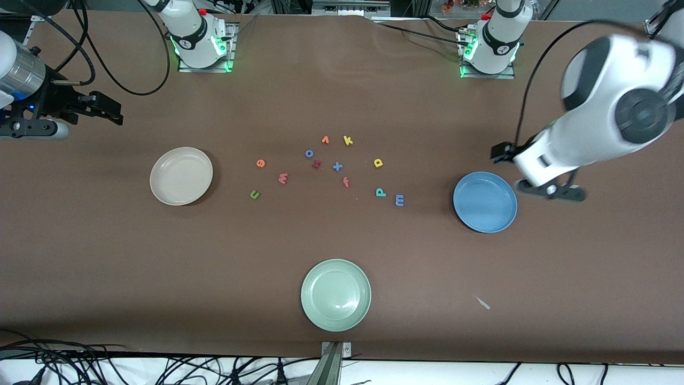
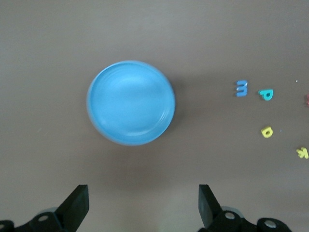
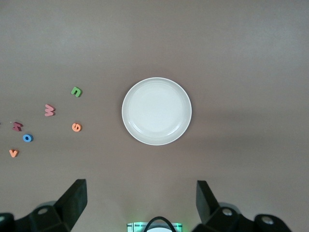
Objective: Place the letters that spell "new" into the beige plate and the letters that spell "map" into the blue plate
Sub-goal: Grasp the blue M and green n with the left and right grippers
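Both tools hung released: left tool (image 2: 140, 205) by the blue plate (image 1: 485, 202), right tool (image 3: 140, 205) by the beige plate (image 1: 181, 176) (both bare). All 12 letters (image 1: 282, 178) lay on the table (image 1: 160, 267) between the plates.

I see left gripper (image 2: 143, 205) aloft, fingers (image 2: 77, 203) spread wide, empty. Right gripper (image 3: 141, 203) aloft too, fingers (image 3: 75, 200) wide, empty.

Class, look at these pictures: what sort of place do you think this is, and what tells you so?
Most likely a robotics lab: two robot arms bolted to a brown table, loose cables along its edges, and sorting props, foam letters with a beige plate and a blue plate.
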You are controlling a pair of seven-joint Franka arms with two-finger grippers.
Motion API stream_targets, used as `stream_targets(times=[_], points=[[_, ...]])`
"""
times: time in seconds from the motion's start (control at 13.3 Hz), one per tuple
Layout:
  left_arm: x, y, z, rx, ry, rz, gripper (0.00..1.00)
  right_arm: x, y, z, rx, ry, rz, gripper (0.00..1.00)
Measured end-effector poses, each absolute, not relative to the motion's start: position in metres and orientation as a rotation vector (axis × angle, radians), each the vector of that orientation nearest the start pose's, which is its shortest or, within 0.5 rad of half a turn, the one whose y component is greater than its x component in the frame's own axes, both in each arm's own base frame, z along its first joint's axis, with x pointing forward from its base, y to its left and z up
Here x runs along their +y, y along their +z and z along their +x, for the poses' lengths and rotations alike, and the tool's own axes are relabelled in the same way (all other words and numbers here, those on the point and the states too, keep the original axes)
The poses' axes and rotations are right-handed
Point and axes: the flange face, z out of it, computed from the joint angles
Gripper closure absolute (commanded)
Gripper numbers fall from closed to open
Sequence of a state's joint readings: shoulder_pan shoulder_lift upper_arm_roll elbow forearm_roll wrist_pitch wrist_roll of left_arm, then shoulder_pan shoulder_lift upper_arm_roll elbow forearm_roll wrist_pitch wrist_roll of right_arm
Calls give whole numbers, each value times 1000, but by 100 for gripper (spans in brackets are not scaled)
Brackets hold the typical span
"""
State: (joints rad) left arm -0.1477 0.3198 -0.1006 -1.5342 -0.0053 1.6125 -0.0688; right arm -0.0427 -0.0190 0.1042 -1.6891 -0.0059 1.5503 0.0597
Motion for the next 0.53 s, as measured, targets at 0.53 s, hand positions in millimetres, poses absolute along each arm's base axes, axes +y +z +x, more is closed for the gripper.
stream_targets(times=[0.53], points=[[-268, 308, 631, 378, 279, -3124, 0, 113, 504, 569, -230, 286, -3142, 0]])
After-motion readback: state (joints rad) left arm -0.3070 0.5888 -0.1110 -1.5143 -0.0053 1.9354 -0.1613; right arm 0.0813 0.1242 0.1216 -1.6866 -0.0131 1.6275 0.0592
